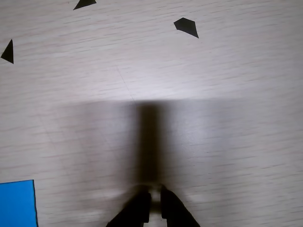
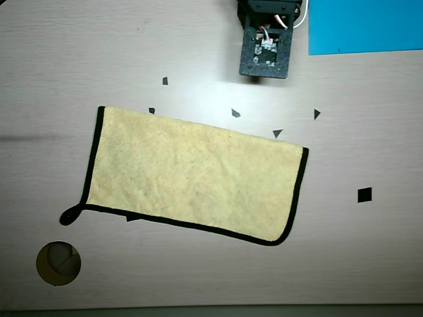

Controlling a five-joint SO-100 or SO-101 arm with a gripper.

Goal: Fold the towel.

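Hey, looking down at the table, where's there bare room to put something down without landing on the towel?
Overhead view: the widest bare stretch is top left, above the towel and left of the arm. A long strip runs below the towel, right of the round hole. The right side, below the blue sheet, is open around a black square mark. Between arm and towel it's tight.

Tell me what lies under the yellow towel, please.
In the overhead view the towel lies flat on the table. Small black marks poke out from under its edges. Anything else beneath is covered.
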